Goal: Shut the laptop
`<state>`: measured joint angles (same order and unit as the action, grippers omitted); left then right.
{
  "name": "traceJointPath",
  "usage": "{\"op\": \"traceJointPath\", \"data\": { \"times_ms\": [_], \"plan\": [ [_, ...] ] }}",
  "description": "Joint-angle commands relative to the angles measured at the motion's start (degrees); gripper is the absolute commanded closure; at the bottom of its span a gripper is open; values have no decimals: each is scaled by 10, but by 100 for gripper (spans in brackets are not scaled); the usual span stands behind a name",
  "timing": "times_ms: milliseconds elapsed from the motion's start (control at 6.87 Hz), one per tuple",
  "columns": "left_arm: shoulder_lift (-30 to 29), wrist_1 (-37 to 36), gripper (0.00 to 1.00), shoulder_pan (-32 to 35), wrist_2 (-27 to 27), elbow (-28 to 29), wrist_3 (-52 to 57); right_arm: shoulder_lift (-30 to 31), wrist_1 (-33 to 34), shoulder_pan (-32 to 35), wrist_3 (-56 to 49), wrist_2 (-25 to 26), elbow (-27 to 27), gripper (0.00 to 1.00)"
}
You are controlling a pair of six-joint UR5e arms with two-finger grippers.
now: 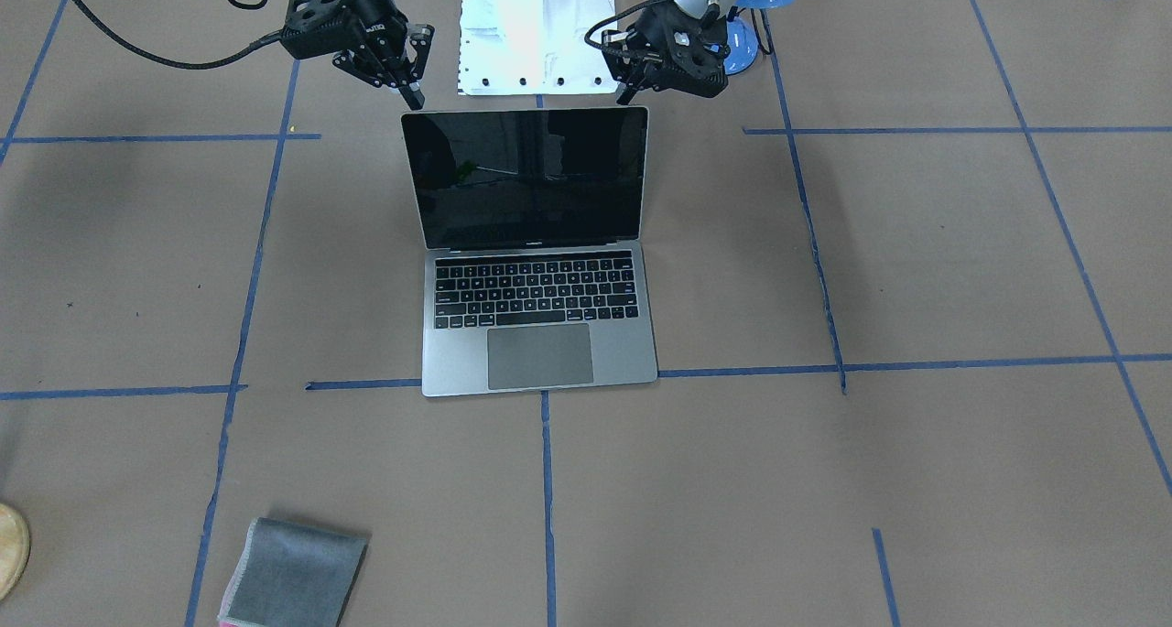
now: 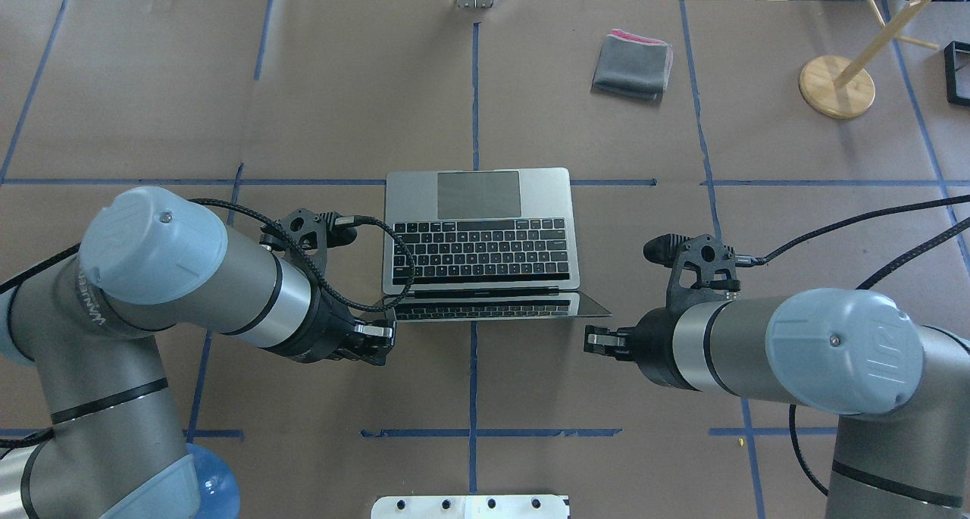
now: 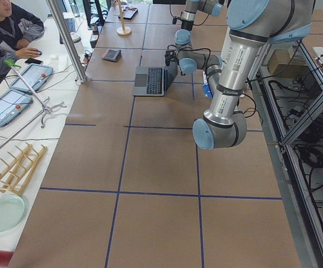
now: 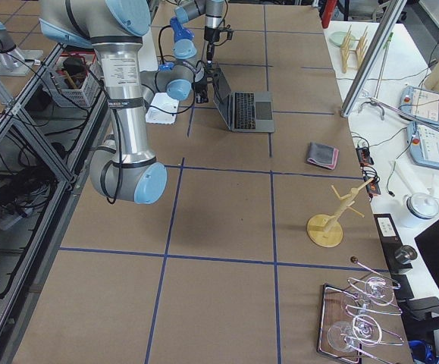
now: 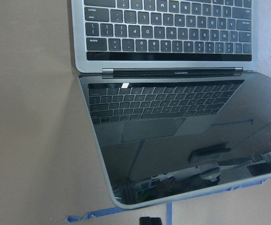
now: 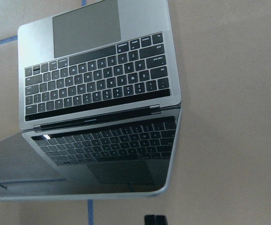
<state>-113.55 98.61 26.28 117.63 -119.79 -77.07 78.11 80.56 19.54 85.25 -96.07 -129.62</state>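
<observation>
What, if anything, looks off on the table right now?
Nothing stands out. The laptop sits open and straight, its screen dark and unmarked. The left gripper and right gripper hang near the lid's top corners; whether they touch it can't be judged. The grey cloth lies folded, well apart.

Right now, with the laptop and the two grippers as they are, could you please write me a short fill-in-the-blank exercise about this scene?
1. The laptop is ___, not closed.
2. Its screen faces ___ from the robot's base.
3. The left gripper and the right gripper each hold ___.
4. The folded cloth, lying apart from the laptop, is mostly ___ in colour.

Missing words: open; away; nothing; grey.
</observation>
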Motion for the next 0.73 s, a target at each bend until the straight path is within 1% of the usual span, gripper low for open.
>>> {"op": "traceJointPath", "data": {
  "times_ms": [0, 437, 583],
  "plan": [
    [0, 0, 100, 0, 0, 1, 0, -10, 17, 3, 0, 4, 1, 100],
    [-2, -1, 100, 11, 0, 3, 0, -10, 17, 16, -4, 4, 8, 100],
    [-2, -1, 100, 19, 0, 3, 0, -22, 17, 22, -6, 4, 18, 100]
  ]
}}
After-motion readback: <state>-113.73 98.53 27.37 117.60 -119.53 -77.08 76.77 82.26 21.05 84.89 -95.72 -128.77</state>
